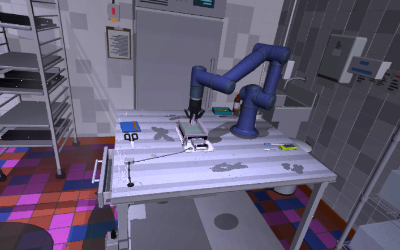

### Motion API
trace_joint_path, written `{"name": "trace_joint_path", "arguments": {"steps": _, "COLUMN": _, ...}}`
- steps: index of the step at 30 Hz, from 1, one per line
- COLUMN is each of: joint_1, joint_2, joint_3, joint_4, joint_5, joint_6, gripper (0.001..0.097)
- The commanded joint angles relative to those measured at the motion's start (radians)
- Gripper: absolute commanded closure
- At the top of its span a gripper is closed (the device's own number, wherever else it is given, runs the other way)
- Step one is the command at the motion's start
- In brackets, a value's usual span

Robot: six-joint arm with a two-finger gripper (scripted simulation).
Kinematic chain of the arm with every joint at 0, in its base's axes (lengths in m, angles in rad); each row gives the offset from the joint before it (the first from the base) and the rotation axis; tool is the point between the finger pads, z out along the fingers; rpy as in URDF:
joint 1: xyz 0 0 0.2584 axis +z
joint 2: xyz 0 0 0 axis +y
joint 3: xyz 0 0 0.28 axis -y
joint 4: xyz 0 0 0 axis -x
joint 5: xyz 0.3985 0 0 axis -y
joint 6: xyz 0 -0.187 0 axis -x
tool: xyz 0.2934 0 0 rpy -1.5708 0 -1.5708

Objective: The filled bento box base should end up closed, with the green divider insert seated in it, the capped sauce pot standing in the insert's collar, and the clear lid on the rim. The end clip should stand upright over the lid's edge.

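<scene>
The clear lid (192,128) is in my gripper (193,120), which is closed on its far edge. The lid lies over the bento box base (192,132) in the middle of the table. The green divider insert (192,129) shows through the lid inside the base. The sauce pot is too small to make out under my fingers. The end clip (200,145) sits at the near end of the base, low and not upright. A thin rod (159,155) runs from there to a small block (129,160) at the table's left edge.
Behind the table stands a steel refrigerator door (176,59). My arm's base (244,129) is at the right rear, by a teal tray (221,110) and a bottle (236,105). A blue notebook (130,126) and scissors (131,137) lie left. A green calculator (287,147) lies right.
</scene>
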Motion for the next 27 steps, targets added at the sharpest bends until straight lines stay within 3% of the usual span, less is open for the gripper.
{"name": "trace_joint_path", "arguments": {"steps": 1, "joint_1": 0.000, "joint_2": -0.001, "joint_3": 0.003, "joint_4": 0.002, "joint_5": 0.000, "joint_6": 0.000, "gripper": 0.0716}}
{"name": "trace_joint_path", "arguments": {"steps": 8, "joint_1": 0.000, "joint_2": -0.001, "joint_3": 0.003, "joint_4": 0.001, "joint_5": 0.000, "joint_6": 0.000, "gripper": 0.0581}}
{"name": "trace_joint_path", "arguments": {"steps": 27, "joint_1": 0.000, "joint_2": -0.004, "joint_3": 0.004, "joint_4": 0.001, "joint_5": -0.005, "joint_6": 0.000, "gripper": 0.0581}}
